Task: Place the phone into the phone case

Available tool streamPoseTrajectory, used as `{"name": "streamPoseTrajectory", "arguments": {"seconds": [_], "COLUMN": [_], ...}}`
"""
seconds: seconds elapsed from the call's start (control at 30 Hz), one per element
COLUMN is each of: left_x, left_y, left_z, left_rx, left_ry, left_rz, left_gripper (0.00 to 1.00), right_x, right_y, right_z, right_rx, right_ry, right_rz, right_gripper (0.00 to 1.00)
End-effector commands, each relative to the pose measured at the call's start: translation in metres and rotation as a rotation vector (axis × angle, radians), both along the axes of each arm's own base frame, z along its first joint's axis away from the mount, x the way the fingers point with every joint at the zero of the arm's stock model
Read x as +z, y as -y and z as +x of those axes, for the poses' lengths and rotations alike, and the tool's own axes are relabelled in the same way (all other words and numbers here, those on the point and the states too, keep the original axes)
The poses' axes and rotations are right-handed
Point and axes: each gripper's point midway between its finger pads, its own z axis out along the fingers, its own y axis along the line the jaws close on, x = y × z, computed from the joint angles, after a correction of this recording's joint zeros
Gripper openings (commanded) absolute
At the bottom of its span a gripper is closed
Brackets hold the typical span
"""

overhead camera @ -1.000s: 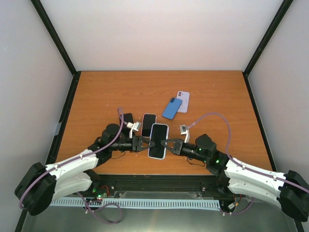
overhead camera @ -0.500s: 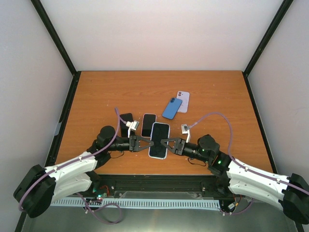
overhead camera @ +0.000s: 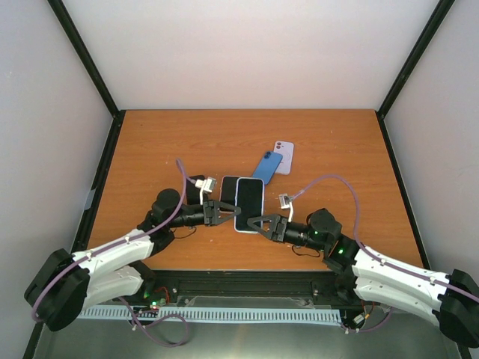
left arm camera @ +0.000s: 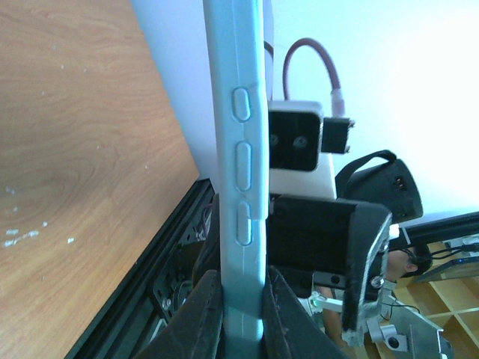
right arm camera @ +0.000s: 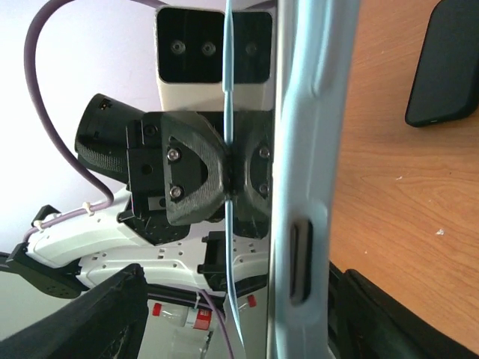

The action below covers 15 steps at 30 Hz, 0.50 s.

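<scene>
orange counter (overhead camera: 150, 149), middle near: phone (overhead camera: 250, 194) seemingly seated in pale phone case (left arm camera: 236, 112), long axis running near to far. left pincer (overhead camera: 227, 212) clamped on its left edge; right pincer (overhead camera: 257, 223) spread, empty, beside near-right corner.

Pale phone case (left arm camera: 238, 149), phone (overhead camera: 250, 198) seemingly inside

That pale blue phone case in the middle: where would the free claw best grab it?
Probably its right long edge, coming from the right. The pale blue case is a thin slab, and the left gripper pinches its left edge, so the opposite edge is bare and nearest the open right gripper. Jaws should close across the flat faces.
</scene>
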Motion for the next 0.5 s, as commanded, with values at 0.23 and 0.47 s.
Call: {"name": "streamPoseTrajectory", "arguments": {"seconds": [0.23,0.47], "left_x": [0.026,0.026], "left_y": [0.0,0.002], "left_z": [0.024,0.021], "left_rx": [0.104,0.073], "left_ry": [0.187,0.218], "left_rz": [0.047,0.07], "left_gripper": [0.0,0.0], "right_x": [0.012,0.005], "right_y": [0.01,0.005], "right_z": [-0.005,-0.006], "right_rx": [-0.019,0.001], "right_ry": [-0.016,-0.056], "right_rz": [0.048,0.032], "right_gripper": [0.12,0.03]}}
